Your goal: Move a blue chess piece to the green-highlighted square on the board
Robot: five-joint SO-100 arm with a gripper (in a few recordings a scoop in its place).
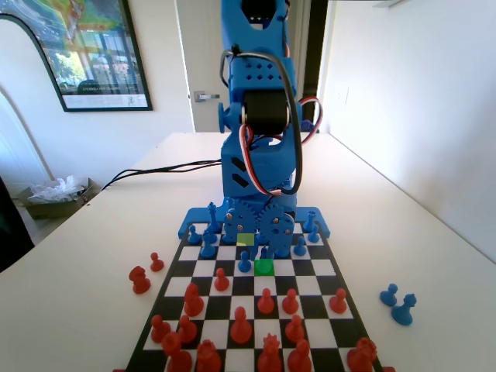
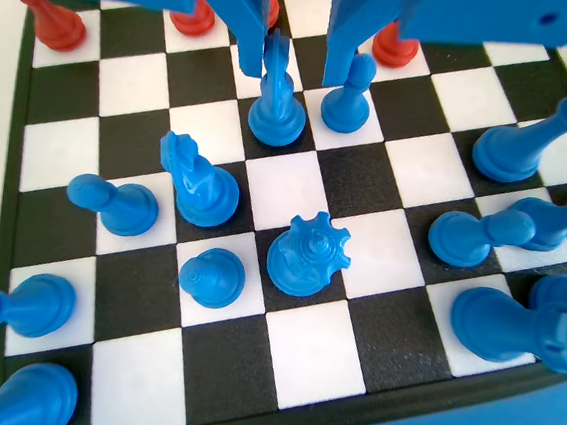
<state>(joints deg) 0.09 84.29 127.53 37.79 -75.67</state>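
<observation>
Now pincer (image 2: 288, 57) low over board (image 2: 362, 230), jaws apart, straddling top of blue chess piece (image 2: 276, 111); not yet clamped. Piece upright, directly below jaws. In fixed view, green-highlighted square (image 1: 264, 266) under it.

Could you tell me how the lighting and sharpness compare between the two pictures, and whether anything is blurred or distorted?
Fixed view: bright daylight washes out the white table and wall; the red pieces at the bottom edge are soft, and the green square stays vivid. Wrist view: even light, with glossy highlights on the blue pieces; the piece between the jaws is fairly sharp, those at the edges are blurred and stretched, and the board looks bowed.
</observation>
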